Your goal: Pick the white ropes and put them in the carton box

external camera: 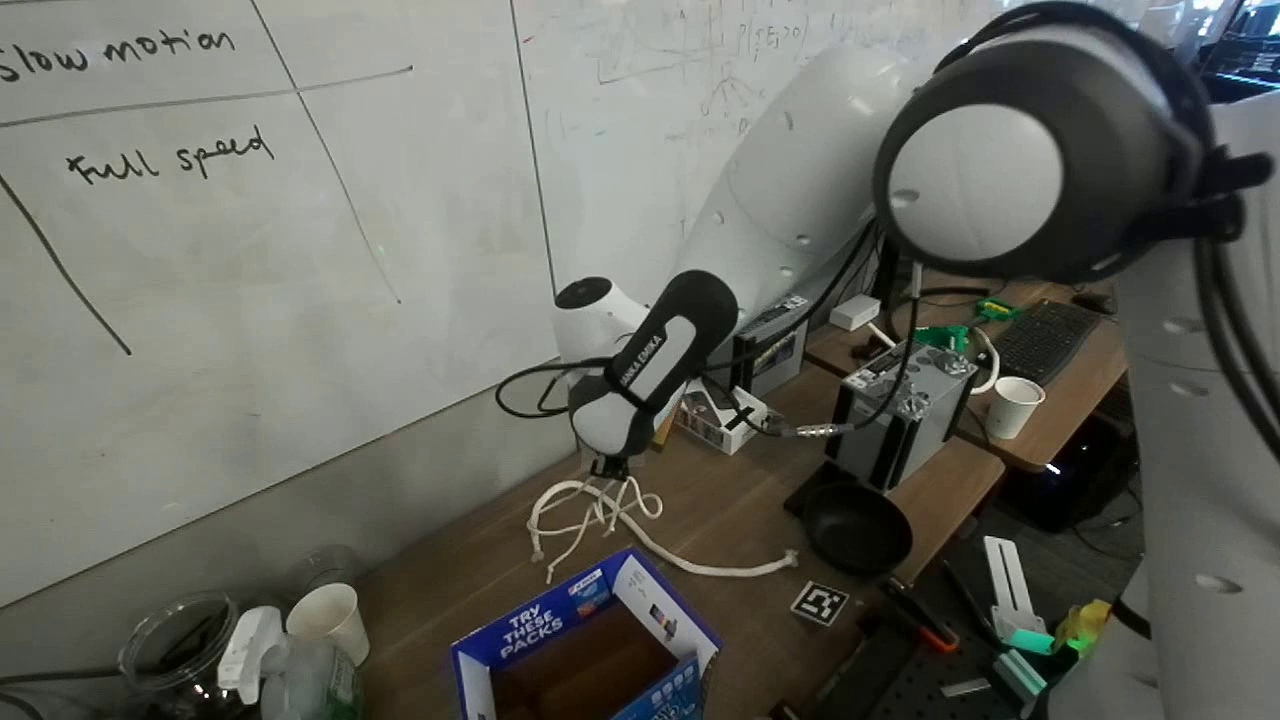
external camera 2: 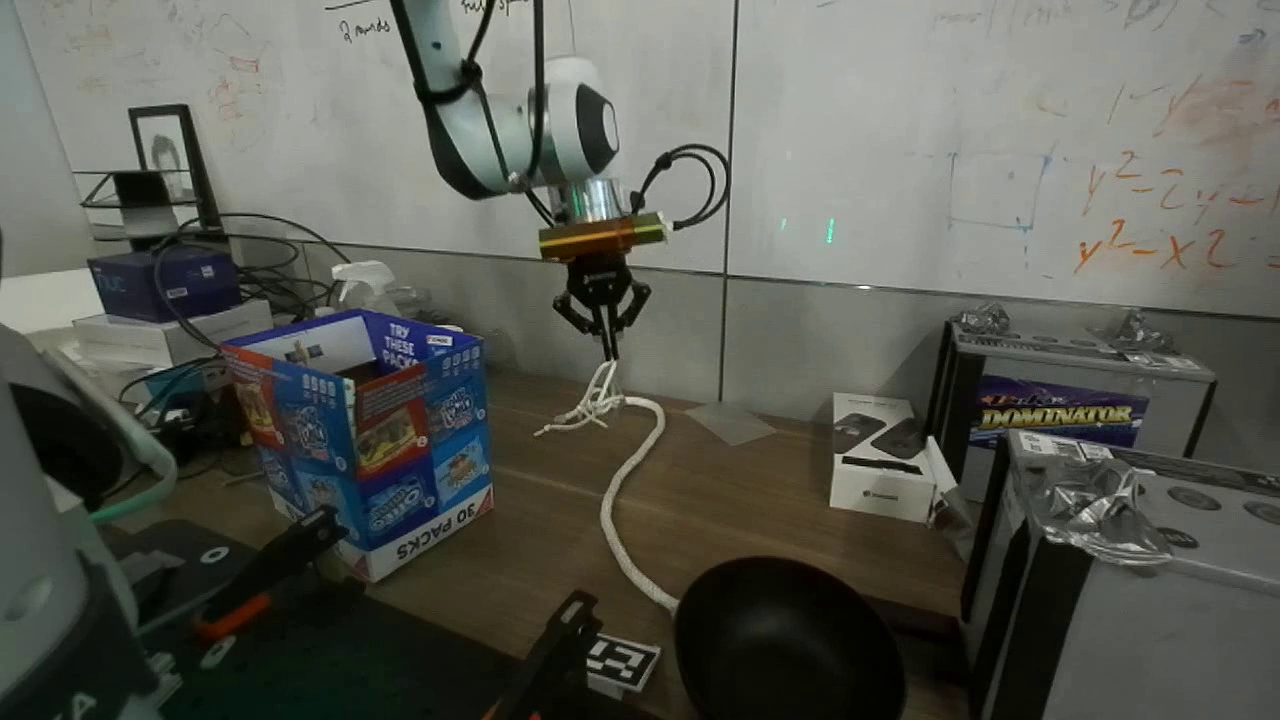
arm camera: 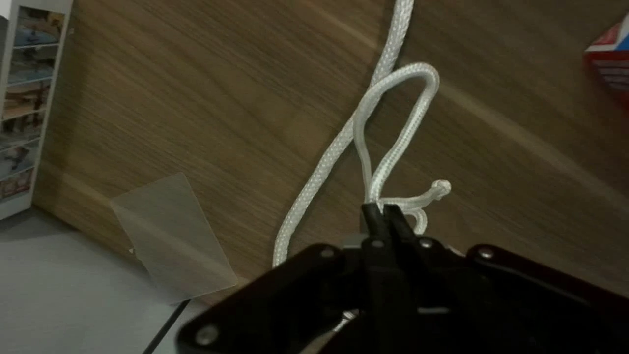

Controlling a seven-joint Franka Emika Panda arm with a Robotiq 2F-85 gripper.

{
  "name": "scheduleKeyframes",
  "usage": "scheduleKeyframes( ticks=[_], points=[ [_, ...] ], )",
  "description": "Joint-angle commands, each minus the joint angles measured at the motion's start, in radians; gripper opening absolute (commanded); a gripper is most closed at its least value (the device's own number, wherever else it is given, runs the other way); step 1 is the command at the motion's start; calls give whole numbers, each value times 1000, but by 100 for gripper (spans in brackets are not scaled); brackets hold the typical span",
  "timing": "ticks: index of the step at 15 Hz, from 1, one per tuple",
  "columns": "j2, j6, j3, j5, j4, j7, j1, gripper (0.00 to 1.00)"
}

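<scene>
My gripper [external camera 2: 611, 356] points down over the wooden table, its fingertips pinching part of the white ropes [external camera 2: 607, 510]. In the wrist view the gripper [arm camera: 382, 206] has a loop of the ropes [arm camera: 407, 130] coming out past its tips, plus a short knotted end to one side. A thicker length lies in a long curve on the table toward the pan. The carton box [external camera: 545, 622], blue with white lettering, stands upright with its top uncovered, beside the gripper and apart from it. Only a corner of that box [arm camera: 612, 59] enters the wrist view.
A black pan [external camera 2: 790, 640] sits by the rope's far end. Grey device boxes [external camera 2: 1090, 590] and a white product box [external camera 2: 880, 490] stand on the table. A whiteboard wall [external camera 2: 850, 150] rises close behind the arm. Paper cup [external camera: 330, 620] and spray bottle [external camera: 310, 680] are near the carton.
</scene>
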Motion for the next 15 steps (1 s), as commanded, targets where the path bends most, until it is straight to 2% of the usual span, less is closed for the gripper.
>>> scheduleKeyframes(
  ticks=[1, 5, 9, 15],
  points=[
    [-226, -169, 76, 30, -107, -25, -21, 4],
    [-406, -335, 138, 59, -112, 25, 3, 4],
    [-566, -515, 198, 107, -68, 70, 30, 3],
    [-744, -750, 286, 88, 77, 217, 76, 3]
  ],
)
